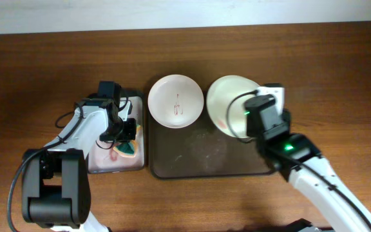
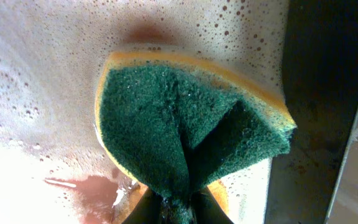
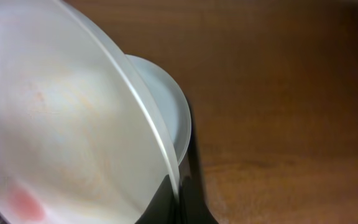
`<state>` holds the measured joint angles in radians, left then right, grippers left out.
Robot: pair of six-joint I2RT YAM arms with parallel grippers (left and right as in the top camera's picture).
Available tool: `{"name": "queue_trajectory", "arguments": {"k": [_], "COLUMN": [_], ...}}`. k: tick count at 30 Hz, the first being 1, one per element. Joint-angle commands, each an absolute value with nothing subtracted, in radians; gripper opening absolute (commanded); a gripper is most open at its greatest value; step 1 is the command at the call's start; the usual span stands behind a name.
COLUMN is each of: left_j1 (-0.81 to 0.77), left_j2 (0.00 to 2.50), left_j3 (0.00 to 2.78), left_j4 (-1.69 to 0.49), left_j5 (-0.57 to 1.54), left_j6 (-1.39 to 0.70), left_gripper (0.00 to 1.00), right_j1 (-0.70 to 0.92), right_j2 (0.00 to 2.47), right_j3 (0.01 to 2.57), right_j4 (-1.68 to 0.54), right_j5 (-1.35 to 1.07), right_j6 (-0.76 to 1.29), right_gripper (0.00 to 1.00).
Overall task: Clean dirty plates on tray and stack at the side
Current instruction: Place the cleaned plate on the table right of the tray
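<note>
A white dirty plate with thin reddish streaks at its centre lies at the back left of the dark brown tray. My right gripper is shut on the rim of a second white plate, which is tilted above the tray's back right corner. A faint pink smear shows on it. Behind it, part of a third white plate shows. My left gripper is shut on a folded green and yellow sponge over foamy water.
The small light-rimmed tray with soapy pinkish water sits left of the dark tray, under my left gripper. Brown wooden tabletop surrounds both trays. Crumbs or smears mark the dark tray's floor.
</note>
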<state>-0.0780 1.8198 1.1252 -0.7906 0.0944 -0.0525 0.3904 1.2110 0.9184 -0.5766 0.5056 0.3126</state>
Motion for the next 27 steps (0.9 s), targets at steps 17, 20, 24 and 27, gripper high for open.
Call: {"name": "queue_trajectory", "arguments": {"k": [17,20,24,27], "left_j1": [-0.078,-0.078,-0.078,-0.078], "left_j2": [1.829,1.829,1.829,1.829], "left_j3": [1.142,1.142,1.142,1.142], "left_j4": [-0.797,-0.797,-0.795,-0.794], "left_j5": [0.109,0.11,0.109,0.11], "left_j6": [-0.055,-0.056,-0.055,-0.055], "left_gripper": [0.05,0.05,0.06,0.06], "right_j1": [-0.531,-0.558,-0.558,-0.557], "right_j2": [1.403,1.497,1.569,1.565], "right_j3": [0.942,0.942,0.942,0.944], "right_j4": [-0.75,-0.742,-0.729,-0.699], "right_j5": [-0.043,-0.049,-0.054,-0.123], "right_j6": [0.503,0.476,0.471,0.44], "right_gripper": [0.04,0.04,0.04,0.2]}}
